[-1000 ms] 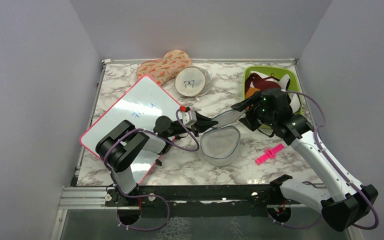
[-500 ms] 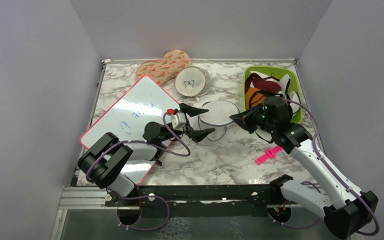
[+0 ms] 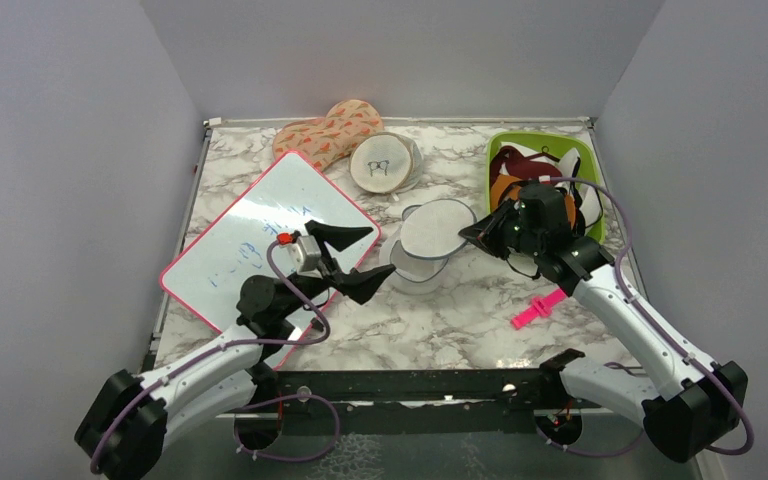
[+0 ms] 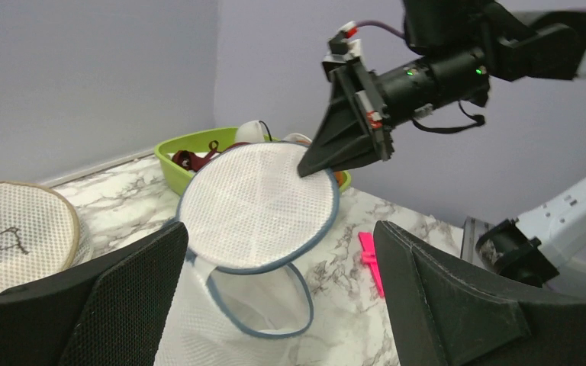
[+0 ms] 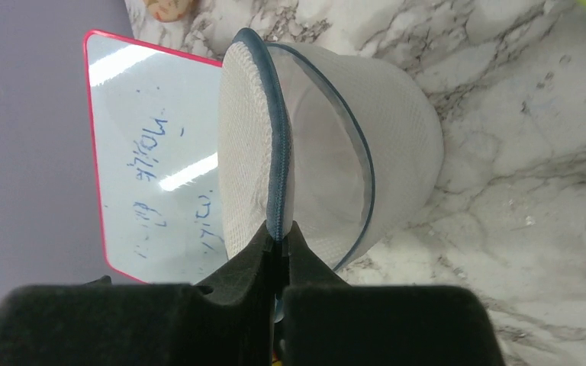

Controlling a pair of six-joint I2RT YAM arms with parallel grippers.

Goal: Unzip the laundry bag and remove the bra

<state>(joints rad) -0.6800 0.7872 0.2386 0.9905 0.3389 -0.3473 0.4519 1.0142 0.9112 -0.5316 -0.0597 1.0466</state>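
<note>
The white mesh laundry bag [image 3: 412,272] with its grey-blue rim stands unzipped in the middle of the table. Its round lid [image 3: 436,226] is lifted, and the inside looks empty in the left wrist view. My right gripper [image 3: 474,233] is shut on the lid's rim [image 5: 278,229]. My left gripper [image 3: 358,258] hangs open just left of the bag [image 4: 252,305], its fingers [image 4: 114,297] wide apart and holding nothing. The orange bra [image 3: 503,187] lies in the green bin [image 3: 540,138] behind my right arm, partly hidden.
A dark red garment [image 3: 515,160] shares the green bin. A red-edged whiteboard [image 3: 260,230] lies under my left arm. A beige round pouch [image 3: 380,165] and an orange-patterned mitt [image 3: 325,130] sit at the back. A pink clip [image 3: 538,308] lies right of the bag.
My left gripper let go of the bag, opened wide and drew back to the near left. My right gripper shut on the lid's rim and holds it raised; the bag shifted back.
</note>
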